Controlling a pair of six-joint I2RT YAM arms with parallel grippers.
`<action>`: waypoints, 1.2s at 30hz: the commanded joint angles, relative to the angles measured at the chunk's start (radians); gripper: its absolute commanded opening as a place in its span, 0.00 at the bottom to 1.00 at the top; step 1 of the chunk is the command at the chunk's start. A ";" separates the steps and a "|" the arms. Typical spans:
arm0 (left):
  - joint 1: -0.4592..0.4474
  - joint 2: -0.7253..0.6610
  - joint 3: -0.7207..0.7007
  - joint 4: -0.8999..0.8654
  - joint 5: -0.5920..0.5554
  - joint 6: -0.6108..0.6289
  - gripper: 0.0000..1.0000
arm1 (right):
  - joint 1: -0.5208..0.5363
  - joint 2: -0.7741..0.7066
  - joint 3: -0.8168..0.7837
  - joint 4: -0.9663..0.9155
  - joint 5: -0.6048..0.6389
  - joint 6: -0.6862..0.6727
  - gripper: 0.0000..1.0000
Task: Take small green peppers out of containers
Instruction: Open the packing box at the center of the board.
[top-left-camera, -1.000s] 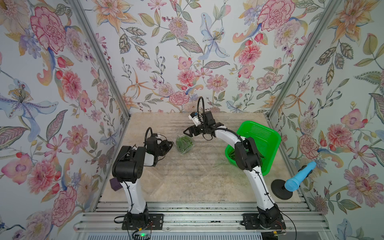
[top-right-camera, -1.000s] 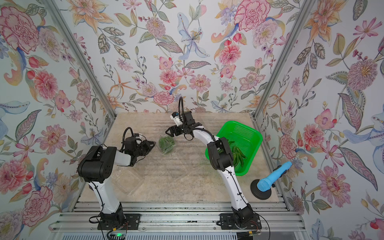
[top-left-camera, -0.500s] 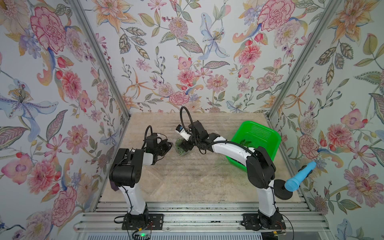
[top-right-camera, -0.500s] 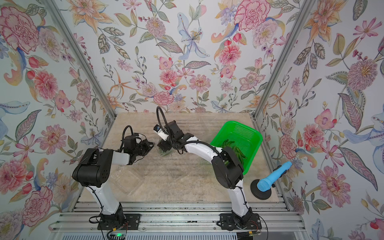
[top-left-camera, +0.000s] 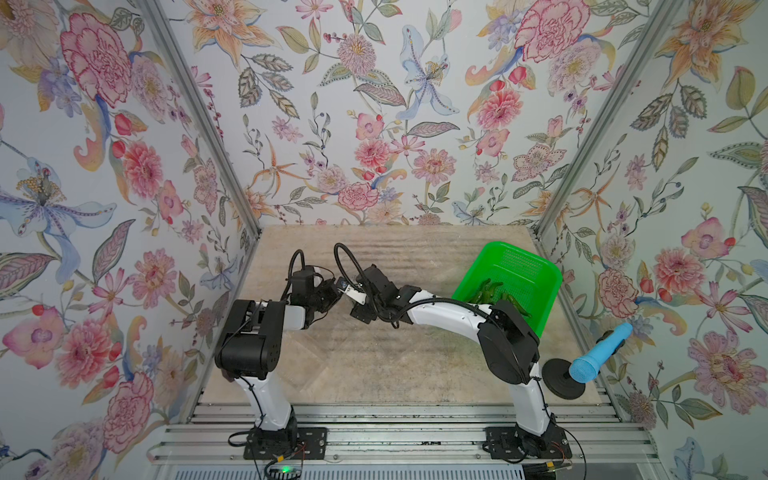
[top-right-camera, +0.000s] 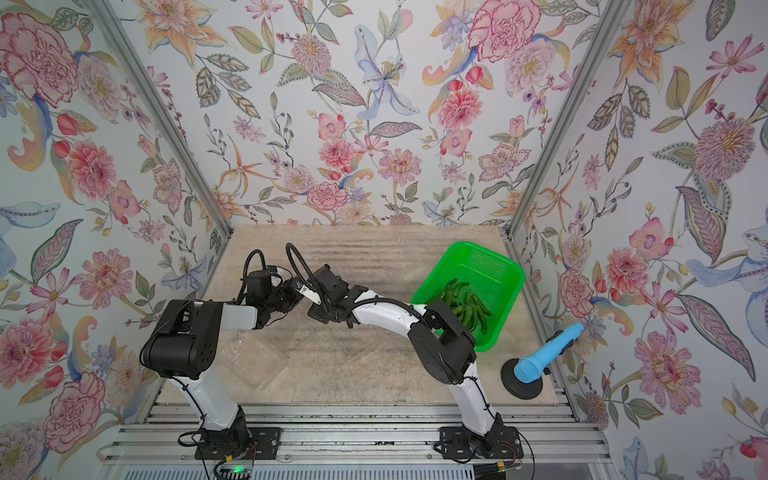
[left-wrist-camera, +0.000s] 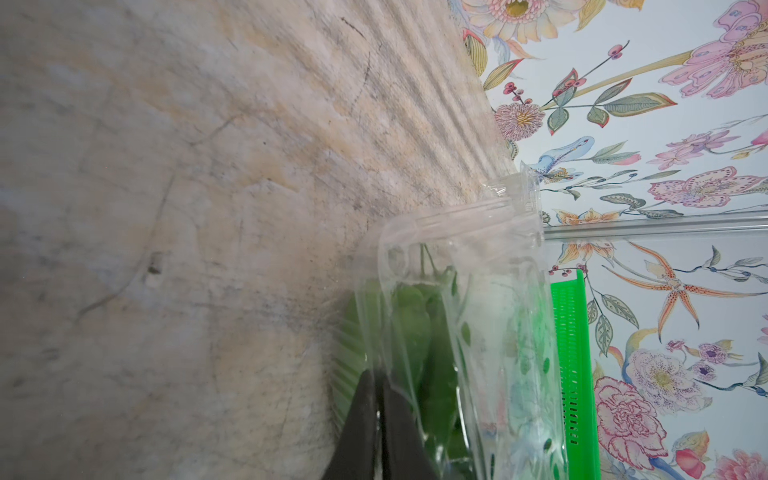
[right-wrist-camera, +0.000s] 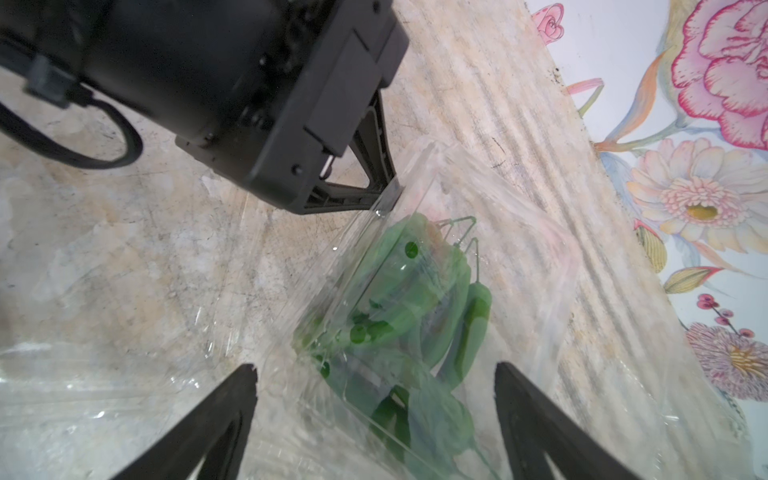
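Note:
A clear plastic container (right-wrist-camera: 519, 257) holding several small green peppers (right-wrist-camera: 419, 299) lies on the table mid-left. My left gripper (left-wrist-camera: 376, 374) is shut on the thin edge of this container (left-wrist-camera: 478, 257), and its pinching fingertips (right-wrist-camera: 386, 195) show in the right wrist view. My right gripper (right-wrist-camera: 376, 368) is open, with a finger on each side of the container, just above it. In both top views the two grippers (top-left-camera: 334, 293) (top-right-camera: 318, 311) meet and the right wrist hides the container. More peppers (top-right-camera: 465, 303) lie in the green basket.
The green perforated basket (top-left-camera: 519, 266) stands at the right. An empty clear clamshell (top-right-camera: 249, 361) lies front left by the left arm. A blue microphone-shaped object (top-left-camera: 598, 353) on a black base sits at the front right. Floral walls close in on three sides.
My right arm has swung left from the back middle to the container and now covers it from above. The left gripper has closed on the container's edge.

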 joint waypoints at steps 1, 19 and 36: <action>-0.007 -0.033 0.011 -0.015 -0.007 0.026 0.08 | 0.010 0.030 0.007 0.004 0.029 -0.025 0.91; -0.008 -0.022 -0.002 0.016 0.003 0.007 0.09 | 0.025 0.037 0.010 -0.018 0.034 -0.032 0.93; -0.008 -0.018 -0.017 0.034 0.012 0.005 0.08 | 0.022 0.067 0.022 0.100 0.139 -0.081 0.88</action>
